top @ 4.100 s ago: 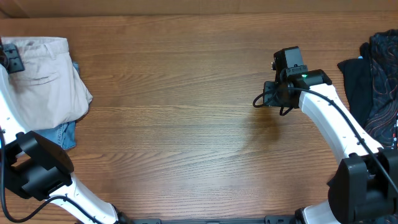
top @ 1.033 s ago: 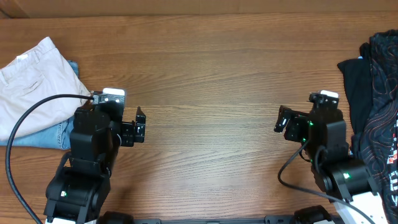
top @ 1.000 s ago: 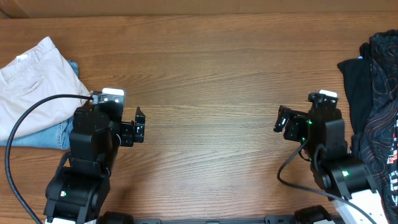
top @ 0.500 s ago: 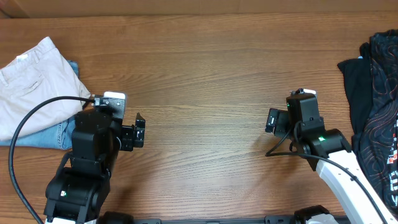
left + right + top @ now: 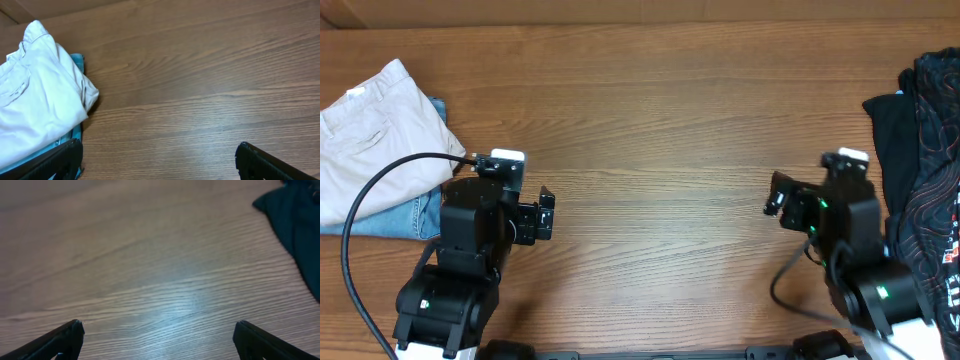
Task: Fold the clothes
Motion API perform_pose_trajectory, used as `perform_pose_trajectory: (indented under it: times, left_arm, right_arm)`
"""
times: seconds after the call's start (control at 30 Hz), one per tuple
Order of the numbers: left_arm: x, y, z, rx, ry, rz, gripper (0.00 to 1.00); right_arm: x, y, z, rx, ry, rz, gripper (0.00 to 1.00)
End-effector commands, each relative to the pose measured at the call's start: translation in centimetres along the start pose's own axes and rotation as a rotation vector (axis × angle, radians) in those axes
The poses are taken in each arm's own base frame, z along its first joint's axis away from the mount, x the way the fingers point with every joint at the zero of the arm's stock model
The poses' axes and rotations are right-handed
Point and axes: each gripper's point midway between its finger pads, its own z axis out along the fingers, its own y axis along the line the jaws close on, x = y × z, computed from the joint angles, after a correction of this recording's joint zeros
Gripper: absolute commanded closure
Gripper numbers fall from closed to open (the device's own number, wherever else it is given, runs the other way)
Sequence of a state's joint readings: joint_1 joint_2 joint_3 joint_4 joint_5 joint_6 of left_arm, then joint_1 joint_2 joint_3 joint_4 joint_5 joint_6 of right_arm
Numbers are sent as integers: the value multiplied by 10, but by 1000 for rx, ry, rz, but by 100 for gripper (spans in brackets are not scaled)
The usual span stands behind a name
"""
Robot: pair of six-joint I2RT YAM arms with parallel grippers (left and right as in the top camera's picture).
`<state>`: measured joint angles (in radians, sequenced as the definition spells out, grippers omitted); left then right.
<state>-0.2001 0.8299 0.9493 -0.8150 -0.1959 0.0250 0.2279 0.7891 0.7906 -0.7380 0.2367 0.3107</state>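
Observation:
The clothes, a folded pair of pale beige shorts, lie at the table's far left on top of a blue denim piece. In the left wrist view the shorts fill the left side, with the denim's edge showing beside them. My left gripper hovers to the right of the pile, open and empty, not touching the cloth. My right gripper is over bare wood at the right, also open and empty.
A heap of dark clothes lies along the right edge, just right of my right arm; its dark corner shows at the upper right of the right wrist view. Bare wooden table spans between the two grippers.
Half a second ago the right arm was turned with its gripper further left; it has come back to about where it was a second ago. The left arm shifted slightly. Both grippers stayed open.

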Motion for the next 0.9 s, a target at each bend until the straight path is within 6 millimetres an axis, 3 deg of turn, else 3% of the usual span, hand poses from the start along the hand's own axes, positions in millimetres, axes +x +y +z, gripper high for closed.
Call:
perform_pose_trajectory:
  times: [0.0, 0.17, 0.53, 0.87]
  left_arm:
    - [2, 2, 3, -10, 9, -20, 0]
    - [3, 1, 6, -10, 23, -17, 0]
    - [9, -1, 19, -9, 74, -7, 0]
    - [19, -5, 36, -8, 144, 7, 0]
  right_arm:
    - [-6, -16, -22, 17, -71, 35, 0]
    - [-7, -39, -39, 42, -186, 100, 0]
    - [0, -22, -34, -153, -495, 58, 0]
    - [8, -23, -27, -209, -699, 60, 0]
